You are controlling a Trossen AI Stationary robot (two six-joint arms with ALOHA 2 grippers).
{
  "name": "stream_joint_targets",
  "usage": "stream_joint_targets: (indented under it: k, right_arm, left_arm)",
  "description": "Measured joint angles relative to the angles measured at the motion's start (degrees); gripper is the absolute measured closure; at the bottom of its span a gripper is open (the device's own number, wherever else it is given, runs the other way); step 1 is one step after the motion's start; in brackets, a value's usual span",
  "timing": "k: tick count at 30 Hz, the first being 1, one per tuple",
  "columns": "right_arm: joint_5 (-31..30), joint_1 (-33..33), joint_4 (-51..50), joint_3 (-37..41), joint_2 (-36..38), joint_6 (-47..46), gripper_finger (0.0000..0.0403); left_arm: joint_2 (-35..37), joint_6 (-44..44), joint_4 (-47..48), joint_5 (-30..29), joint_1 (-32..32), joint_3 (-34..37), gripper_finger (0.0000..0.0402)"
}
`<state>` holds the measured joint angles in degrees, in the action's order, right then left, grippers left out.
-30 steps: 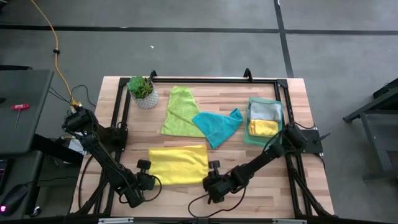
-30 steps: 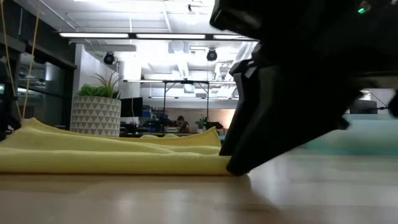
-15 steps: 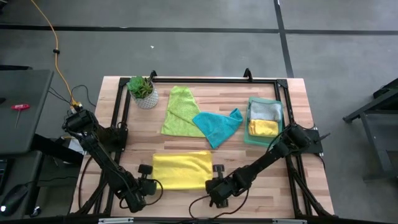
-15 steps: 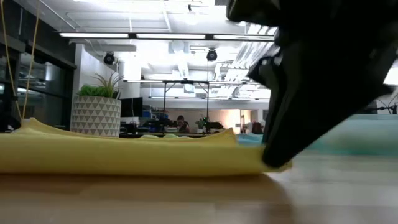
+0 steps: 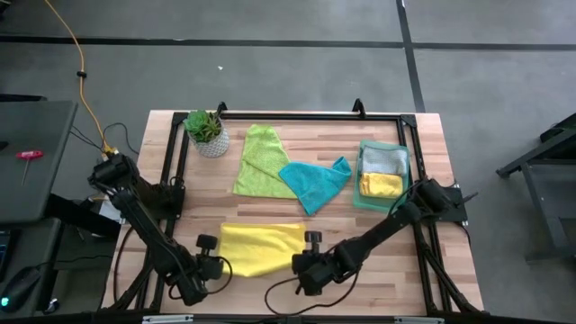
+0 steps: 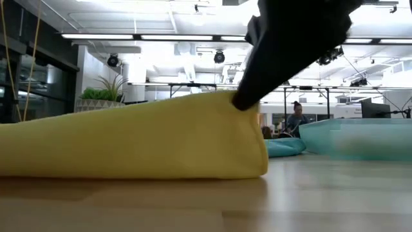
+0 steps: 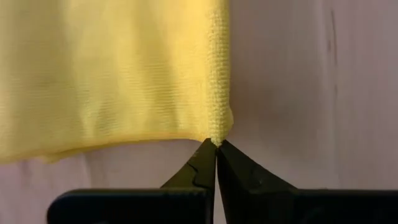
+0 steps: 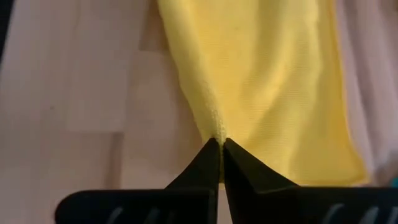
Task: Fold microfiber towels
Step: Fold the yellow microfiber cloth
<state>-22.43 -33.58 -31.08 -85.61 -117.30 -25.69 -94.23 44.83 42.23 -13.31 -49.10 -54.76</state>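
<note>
A yellow microfiber towel (image 5: 261, 248), folded into a band, lies near the table's front edge. My left gripper (image 5: 213, 267) is shut on its near left corner and my right gripper (image 5: 304, 261) on its near right corner. In the low view the right corner is raised under my right gripper (image 6: 248, 96), while the towel's far part stays on the wood. A lime green towel (image 5: 259, 160) and a teal towel (image 5: 315, 180) lie flat farther back, overlapping. My left gripper pinches the towel's near left corner (image 7: 217, 132) between its two fingertips. It comes steeply from above. The cloth spreads away from the fingers, and the raised corner stands clear of the wood. My right gripper pinches the near right corner (image 8: 216, 127) between its fingertips, slanting down from the right. The corner (image 6: 235, 100) is lifted well above the table. The cloth slopes down from it toward the towel's left.
A translucent green tray (image 5: 402, 171) at the right holds a grey towel (image 5: 382, 158) and a yellow towel (image 5: 381, 184), both folded. A potted plant (image 5: 205, 130) stands at the far left. Bare wood lies to the right of the yellow towel.
Both grippers have risen, the right one more. The yellow towel's near right corner, flat on the table a second ago, is now lifted high. Its near edge has come up with it, and its far edge has drawn a little toward the table's near edge.
</note>
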Motion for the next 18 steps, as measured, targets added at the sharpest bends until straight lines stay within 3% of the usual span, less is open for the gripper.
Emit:
stream_joint_targets:
  k: [10, 18]
  right_arm:
    - [-6.8, 2.8, -5.4, -0.1, 0.0, -8.1, 0.0403]
    - [-10.4, 4.1, -11.1, -0.1, 0.0, -16.2, 0.0403]
  left_arm:
    - [3.8, 4.9, 11.6, -7.5, 2.1, 0.0, 0.0401]
    - [3.8, 5.6, 13.7, -12.8, 8.0, 0.0, 0.0401]
